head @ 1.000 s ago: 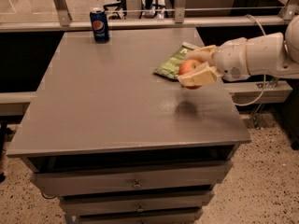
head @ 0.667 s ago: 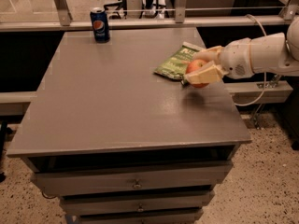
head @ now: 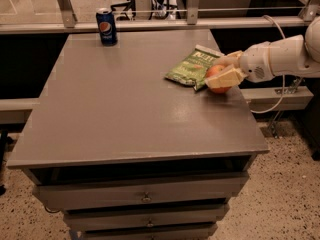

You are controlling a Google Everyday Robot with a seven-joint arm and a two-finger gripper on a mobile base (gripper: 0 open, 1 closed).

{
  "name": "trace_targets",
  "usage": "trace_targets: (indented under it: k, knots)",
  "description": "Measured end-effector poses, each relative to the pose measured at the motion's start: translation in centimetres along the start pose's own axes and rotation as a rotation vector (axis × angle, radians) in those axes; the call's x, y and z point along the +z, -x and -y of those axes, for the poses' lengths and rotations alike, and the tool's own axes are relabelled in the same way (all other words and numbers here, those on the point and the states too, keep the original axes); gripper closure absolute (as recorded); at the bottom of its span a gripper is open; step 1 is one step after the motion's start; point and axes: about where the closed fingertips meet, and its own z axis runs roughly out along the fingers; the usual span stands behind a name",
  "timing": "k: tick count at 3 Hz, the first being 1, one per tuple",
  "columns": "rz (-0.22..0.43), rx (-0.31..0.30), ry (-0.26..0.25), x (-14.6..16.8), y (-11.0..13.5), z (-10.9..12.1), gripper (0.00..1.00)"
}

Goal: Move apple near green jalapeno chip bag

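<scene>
The red-orange apple (head: 217, 75) sits low at the table's right side, touching or just above the surface, right next to the green jalapeno chip bag (head: 191, 66). The bag lies flat with white lettering and a pale sealed edge at its far end. My gripper (head: 221, 72) reaches in from the right on a white arm and is opening around the apple, with one cream finger (head: 223, 78) across its front and the other behind it.
A blue soda can (head: 106, 26) stands upright at the far left of the grey table (head: 125, 109). The table's right edge runs just beyond the apple. Drawers sit below the tabletop. A metal rail crosses behind the table.
My gripper has moved right and down with the apple, from a little above the table to beside the chip bag's right edge at table level.
</scene>
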Motion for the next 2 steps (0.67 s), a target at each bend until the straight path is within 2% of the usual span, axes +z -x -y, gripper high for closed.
trace_targets:
  k: [2]
  knots:
    - [-0.009, 0.028, 0.005, 0.47, -0.64, 0.22, 0.3]
